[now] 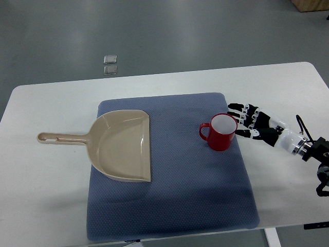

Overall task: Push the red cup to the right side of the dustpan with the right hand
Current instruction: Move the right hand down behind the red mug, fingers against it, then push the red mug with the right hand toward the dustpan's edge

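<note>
A red cup (221, 133) with a white inside stands upright on the blue mat (195, 180), its handle pointing left. A beige dustpan (122, 145) lies on the mat's left part, its handle sticking out to the left over the table. The cup stands to the right of the dustpan, with a gap between them. My right hand (245, 120) comes in from the right edge, fingers spread and stretched toward the cup's right side. The fingertips are at or just beside the cup's rim; it holds nothing. The left arm does not show.
The white table (46, 206) carries the mat; its front edge runs along the bottom. Two small clear squares (110, 64) lie on the grey floor beyond the far edge. A brown box corner (311, 5) shows at top right.
</note>
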### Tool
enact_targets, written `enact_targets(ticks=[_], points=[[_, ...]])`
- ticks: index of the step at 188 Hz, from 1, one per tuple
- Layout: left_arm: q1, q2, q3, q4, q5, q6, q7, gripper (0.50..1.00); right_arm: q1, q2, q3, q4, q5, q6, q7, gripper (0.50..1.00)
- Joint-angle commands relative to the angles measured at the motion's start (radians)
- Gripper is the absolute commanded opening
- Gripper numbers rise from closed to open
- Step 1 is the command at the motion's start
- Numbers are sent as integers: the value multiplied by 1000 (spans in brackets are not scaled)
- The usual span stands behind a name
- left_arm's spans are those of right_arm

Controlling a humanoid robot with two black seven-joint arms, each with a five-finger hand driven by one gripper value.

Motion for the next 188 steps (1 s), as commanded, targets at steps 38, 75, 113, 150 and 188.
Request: enact_targets(ticks=[38, 75, 113, 150, 188], points=[[0, 0, 0, 0, 0, 0, 0, 1000, -16, 25, -1, 3, -44, 0, 0, 934], [0, 0, 0, 0, 0, 0, 0, 1000, -33, 52, -1, 3, -67, 0, 0, 934], [0, 0, 2, 0, 0, 0, 0, 1000, -31, 54, -1, 3, -69, 0, 0, 934], [0, 0, 2, 0, 0, 0, 0, 1000, -28, 55, -3, 3, -69, 0, 0, 934], [0, 0, 0, 0, 0, 0, 0, 1000, -24, 77, -6, 3, -70, 0, 0, 932]])
